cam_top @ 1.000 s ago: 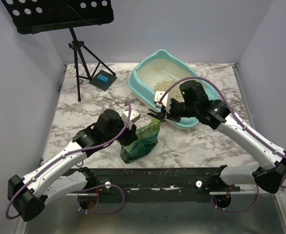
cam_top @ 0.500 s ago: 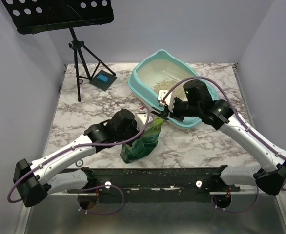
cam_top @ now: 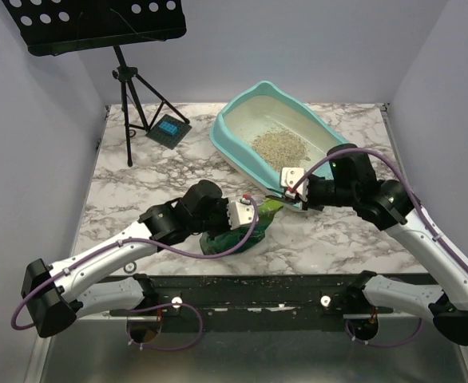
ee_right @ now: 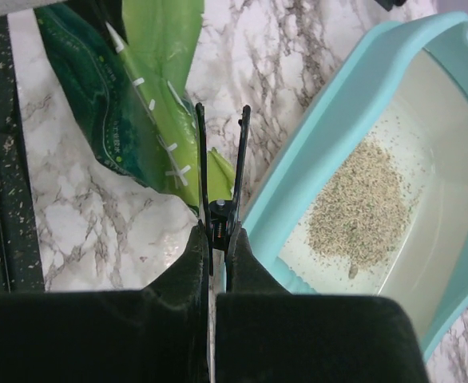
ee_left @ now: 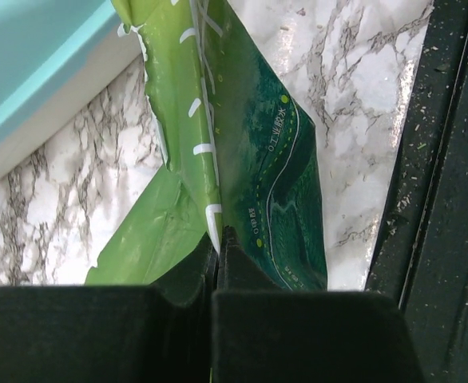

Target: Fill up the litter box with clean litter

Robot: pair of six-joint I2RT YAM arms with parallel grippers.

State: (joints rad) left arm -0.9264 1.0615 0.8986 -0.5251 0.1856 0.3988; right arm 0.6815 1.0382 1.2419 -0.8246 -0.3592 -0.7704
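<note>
The turquoise litter box [cam_top: 228,120] stands at the back right of the marble table, and a loose pile of clean litter [cam_top: 280,148] lies on its off-white floor. A green foil bag [cam_top: 238,237] lies in front of it, leaning toward the box's near corner. My left gripper [cam_top: 246,214] is shut on the bag's side edge [ee_left: 218,215]. At the box's near rim [ee_right: 330,144], my right gripper [cam_top: 286,189] is shut on a black spring clip [ee_right: 220,217]. Its two thin arms stand apart beside the bag's light green top [ee_right: 166,56]. The litter [ee_right: 362,207] shows to the right.
A black music stand on a tripod [cam_top: 130,88] stands at the back left, with a small dark device with a blue screen [cam_top: 168,129] by its feet. A black rail [cam_top: 258,289] with spilled granules runs along the near edge. Grey walls close in both sides.
The left gripper swung right and closed on the green bag, which has sunk lower. The right arm shifted a little right along the litter box's near rim, still holding the clip.
</note>
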